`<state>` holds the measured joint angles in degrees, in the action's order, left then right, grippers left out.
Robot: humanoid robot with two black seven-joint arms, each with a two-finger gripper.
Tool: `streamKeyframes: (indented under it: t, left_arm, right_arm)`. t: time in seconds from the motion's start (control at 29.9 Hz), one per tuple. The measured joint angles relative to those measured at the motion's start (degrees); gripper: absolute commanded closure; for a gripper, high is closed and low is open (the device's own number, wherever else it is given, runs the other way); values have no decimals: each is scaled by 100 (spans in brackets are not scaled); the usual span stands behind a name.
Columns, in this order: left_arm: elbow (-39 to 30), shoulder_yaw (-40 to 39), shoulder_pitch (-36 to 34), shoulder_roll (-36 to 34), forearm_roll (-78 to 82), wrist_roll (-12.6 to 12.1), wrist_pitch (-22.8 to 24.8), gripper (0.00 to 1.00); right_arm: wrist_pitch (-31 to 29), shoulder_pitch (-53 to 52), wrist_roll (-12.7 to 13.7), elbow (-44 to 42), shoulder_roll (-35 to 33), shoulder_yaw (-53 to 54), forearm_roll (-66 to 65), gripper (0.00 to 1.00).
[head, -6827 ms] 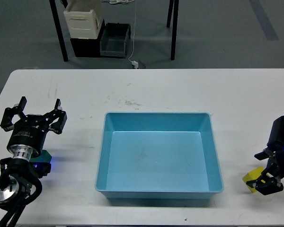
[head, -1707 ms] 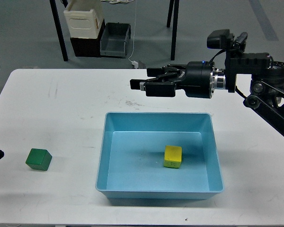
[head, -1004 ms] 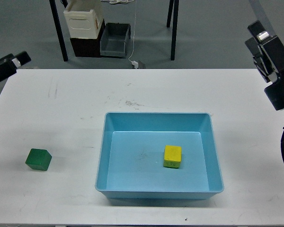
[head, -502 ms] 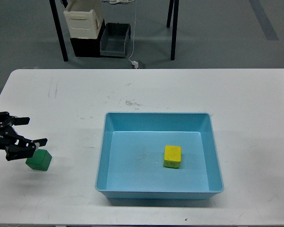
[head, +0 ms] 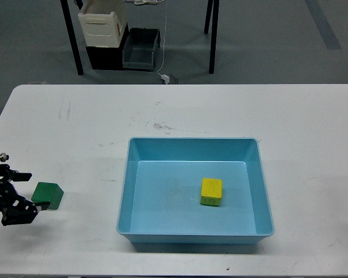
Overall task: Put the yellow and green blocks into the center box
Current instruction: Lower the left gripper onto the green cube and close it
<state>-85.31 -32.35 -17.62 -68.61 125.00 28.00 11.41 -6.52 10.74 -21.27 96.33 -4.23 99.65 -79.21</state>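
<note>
Status: approx. half done, judged from current layout. Yellow block (head: pixel 211 191) lies inside center box (head: pixel 126 179), on the floor, right of middle, clear of all walls. Green block (head: pixel 47 196) sits outside, on the tabletop (head: pixel 185 110), well apart from the box's left wall. Remaining: grasp green block, lift, carry rightward over the rim, release inside.

Near zone: left claw (head: pixel 24 192) enters at the lower-left edge, low over the tabletop, pointing right toward the green block. Fingers are apart; one tip sits above-left of the block, the other at its lower-left corner. Tips appear to be at or touching the block's left face, not yet around it; contact can't be confirmed. The block rests flat on the tabletop and is not lifted. Arm body is mostly cut off by the frame edge, so wrist angle can't be read.

Mid zone: center box, yellow block as above. No arm over it.

Right arm: not visible in the head view; claw state n/a.

Far zone: beyond the tabletop, on the floor, a cream-white container (head: pixel 102 24) and a dark grey bin (head: pixel 141 48) stand beside each other. Neither is involved.
</note>
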Motion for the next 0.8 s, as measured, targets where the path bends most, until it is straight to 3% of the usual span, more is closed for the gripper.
streamKeyframes:
  t: [0.8]
  left_arm:
    - [549, 344, -336, 656, 0, 0, 54, 3]
  right_arm:
    - [141, 85, -24, -9, 34, -25, 3, 1]
